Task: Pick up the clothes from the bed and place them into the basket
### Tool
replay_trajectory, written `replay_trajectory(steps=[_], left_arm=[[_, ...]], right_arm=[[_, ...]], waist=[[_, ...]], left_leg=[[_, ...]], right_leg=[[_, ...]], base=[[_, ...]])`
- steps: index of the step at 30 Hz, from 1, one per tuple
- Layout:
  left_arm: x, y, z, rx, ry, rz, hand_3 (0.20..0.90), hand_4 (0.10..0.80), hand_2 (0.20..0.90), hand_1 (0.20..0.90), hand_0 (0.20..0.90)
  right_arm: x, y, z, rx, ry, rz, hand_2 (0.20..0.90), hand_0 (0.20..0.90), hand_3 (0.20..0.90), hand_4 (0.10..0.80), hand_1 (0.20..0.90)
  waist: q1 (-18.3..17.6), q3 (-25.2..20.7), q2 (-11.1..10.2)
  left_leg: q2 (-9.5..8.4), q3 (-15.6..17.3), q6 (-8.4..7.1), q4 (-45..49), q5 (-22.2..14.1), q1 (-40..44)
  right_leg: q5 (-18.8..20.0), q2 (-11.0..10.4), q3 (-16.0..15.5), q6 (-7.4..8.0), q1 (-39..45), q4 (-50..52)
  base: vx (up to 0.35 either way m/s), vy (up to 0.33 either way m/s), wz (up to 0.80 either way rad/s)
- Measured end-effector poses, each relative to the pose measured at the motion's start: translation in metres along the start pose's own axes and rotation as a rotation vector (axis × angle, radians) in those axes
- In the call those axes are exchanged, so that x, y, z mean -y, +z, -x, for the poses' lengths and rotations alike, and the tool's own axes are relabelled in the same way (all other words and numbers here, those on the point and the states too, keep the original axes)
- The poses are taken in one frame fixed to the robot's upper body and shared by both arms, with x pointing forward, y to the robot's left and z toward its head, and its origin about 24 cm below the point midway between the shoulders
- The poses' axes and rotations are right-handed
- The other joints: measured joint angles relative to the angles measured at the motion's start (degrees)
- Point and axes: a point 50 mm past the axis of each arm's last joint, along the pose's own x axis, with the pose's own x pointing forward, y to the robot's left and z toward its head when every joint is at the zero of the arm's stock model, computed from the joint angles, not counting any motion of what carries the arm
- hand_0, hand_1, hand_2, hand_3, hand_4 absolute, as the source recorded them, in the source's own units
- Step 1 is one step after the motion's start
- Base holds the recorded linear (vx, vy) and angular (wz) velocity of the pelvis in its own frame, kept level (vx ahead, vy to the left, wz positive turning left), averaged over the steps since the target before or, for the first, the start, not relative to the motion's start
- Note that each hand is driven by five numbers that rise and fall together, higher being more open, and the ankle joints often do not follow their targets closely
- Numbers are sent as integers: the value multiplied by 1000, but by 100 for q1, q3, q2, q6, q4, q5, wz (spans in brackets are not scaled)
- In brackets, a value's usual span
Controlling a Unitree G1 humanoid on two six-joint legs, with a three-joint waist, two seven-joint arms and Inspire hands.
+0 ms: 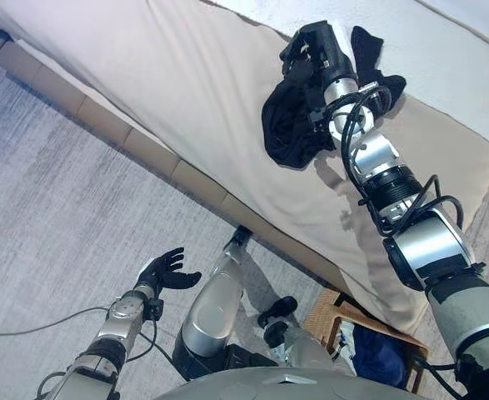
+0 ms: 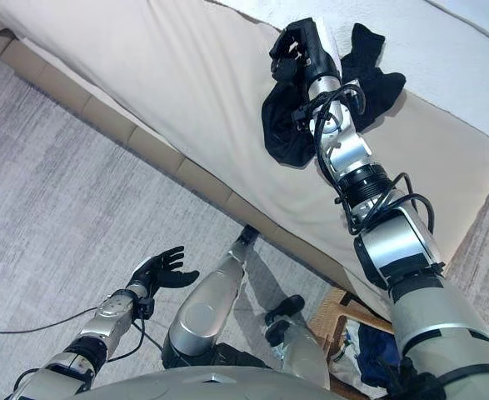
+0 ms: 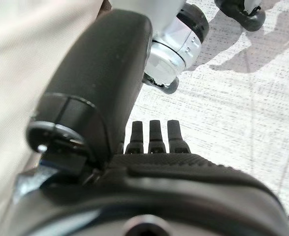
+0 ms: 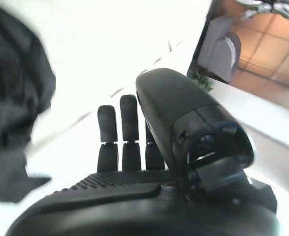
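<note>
A heap of black clothes lies on the bed near its edge, with another black piece just beyond it. My right hand is stretched out above the far side of the heap, fingers curled and holding nothing; the black cloth shows beside it in the right wrist view. My left hand hangs low over the floor, open and empty, fingers straight. The woven basket stands on the floor at the lower right, below the bed's edge.
A blue cloth lies inside the basket. The bed has a beige cover and a white sheet further back. Grey carpet covers the floor on the left, along the bed's beige base.
</note>
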Motion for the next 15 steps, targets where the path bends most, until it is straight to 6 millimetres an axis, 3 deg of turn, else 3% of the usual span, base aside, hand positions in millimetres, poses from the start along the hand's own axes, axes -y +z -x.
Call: replay_trajectory(steps=[4,5,6,7,15], left_arm=[[-3,-5,2,-21,9,0,900,800,900,900,900],[-3,-6,2,-25,10,-4,900,800,900,900,900],[-3,-8,2,-31,9,-13,900,800,900,900,900],[-3,-9,2,-38,8,-21,900,800,900,900,900],[-16,-12,6,-72,34,-44,900,800,900,900,900]], right_arm=[[8,3,2,28,-40,17,300,300,200,100,300],[9,4,3,38,-47,21,439,439,362,262,439],[8,5,4,45,-46,35,811,811,796,696,811],[8,4,4,44,-41,54,900,900,900,800,900],[-18,-31,11,-89,182,422,900,900,900,800,900]], waist=[[-93,-25,-44],[-103,-27,-47],[-108,-27,-47],[-106,-28,-49],[12,-174,-287]], left_leg=[[2,25,22,29,-14,86],[3,26,46,77,-30,87],[2,36,71,110,-47,106],[1,56,80,109,-53,147],[92,56,43,104,-102,195]], right_leg=[[0,-13,33,0,86,2],[1,-11,33,-1,108,4],[1,-12,40,0,136,8],[1,-15,64,0,160,13],[0,115,96,0,232,-90]], base=[[10,-1,-2],[0,0,0],[-6,1,-4],[-20,-4,-9],[-73,-56,-3]])
